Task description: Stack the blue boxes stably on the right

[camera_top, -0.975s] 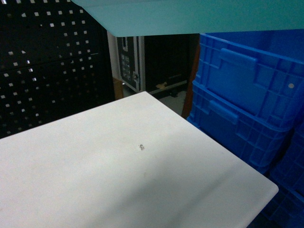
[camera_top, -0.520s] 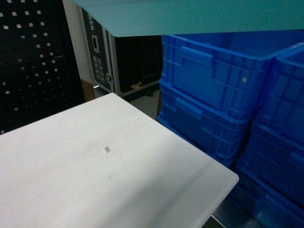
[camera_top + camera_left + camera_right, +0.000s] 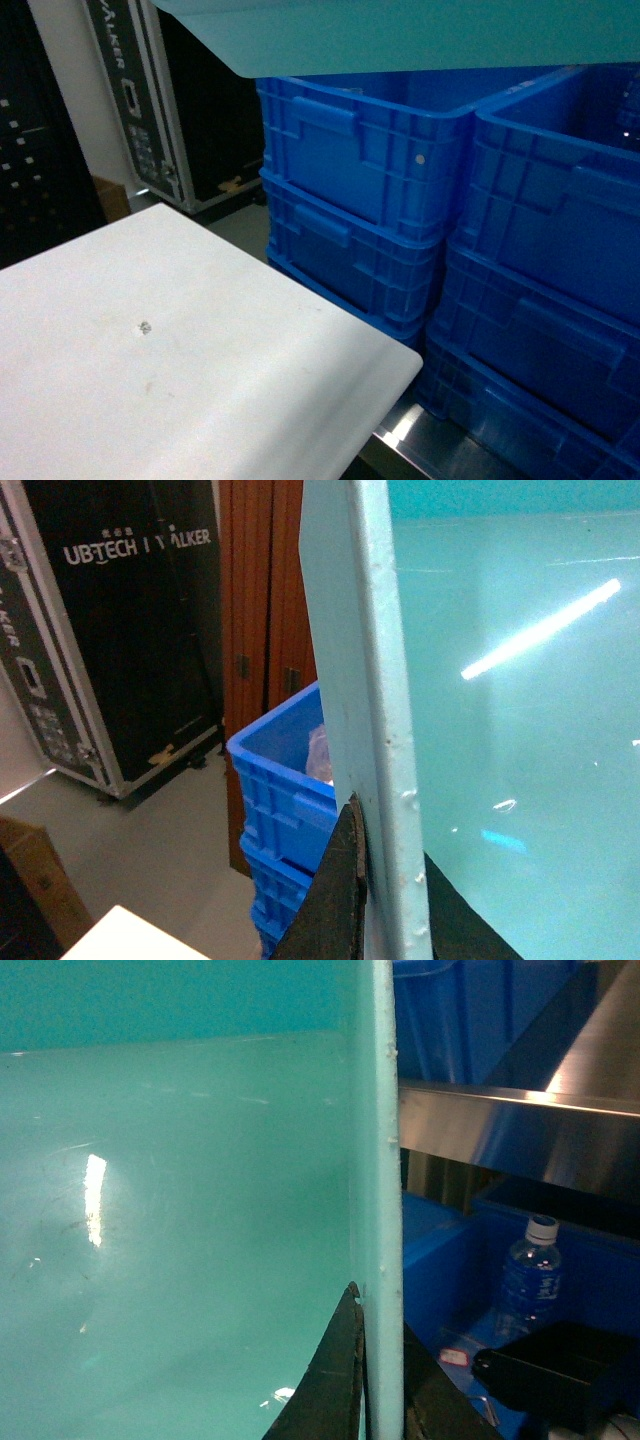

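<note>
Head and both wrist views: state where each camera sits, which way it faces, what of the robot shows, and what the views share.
Head: on the robot, slanting down over the white table toward the stacked royal-blue crates; no arm shows.
Left wrist: on the left arm, looking along the turquoise tub; dark fingers clamp its rim.
Right wrist: on the right arm, along the tub's opposite rim; fingers clamp it; a water bottle lies beyond.
Shared: the tub appears in all three.
</note>
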Robot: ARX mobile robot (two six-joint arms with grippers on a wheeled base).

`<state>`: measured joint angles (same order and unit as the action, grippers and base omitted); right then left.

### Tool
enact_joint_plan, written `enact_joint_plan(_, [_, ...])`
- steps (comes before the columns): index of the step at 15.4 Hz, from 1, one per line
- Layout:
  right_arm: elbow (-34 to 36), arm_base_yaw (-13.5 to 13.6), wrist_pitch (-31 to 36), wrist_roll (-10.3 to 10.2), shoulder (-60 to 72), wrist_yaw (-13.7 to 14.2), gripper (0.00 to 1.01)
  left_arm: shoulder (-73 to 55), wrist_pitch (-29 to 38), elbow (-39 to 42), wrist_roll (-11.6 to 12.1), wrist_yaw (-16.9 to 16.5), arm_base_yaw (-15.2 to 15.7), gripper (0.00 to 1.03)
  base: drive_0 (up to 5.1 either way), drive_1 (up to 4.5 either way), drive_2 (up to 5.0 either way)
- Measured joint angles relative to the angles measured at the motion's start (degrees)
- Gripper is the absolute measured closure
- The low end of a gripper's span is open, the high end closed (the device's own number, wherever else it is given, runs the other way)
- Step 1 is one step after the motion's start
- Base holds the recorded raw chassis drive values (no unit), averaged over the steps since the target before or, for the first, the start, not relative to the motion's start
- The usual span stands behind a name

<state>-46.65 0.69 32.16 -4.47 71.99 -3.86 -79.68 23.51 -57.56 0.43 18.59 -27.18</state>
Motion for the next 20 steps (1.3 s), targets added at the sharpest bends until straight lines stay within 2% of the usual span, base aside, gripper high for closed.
enact_joint_plan(20, [0.00, 0.00, 0.00, 0.00, -0.04, 0.00, 0.99, 0.00, 0.00, 0.00, 0.02, 0.00, 0.00, 1.01, -1.6, -1.62, -1.6])
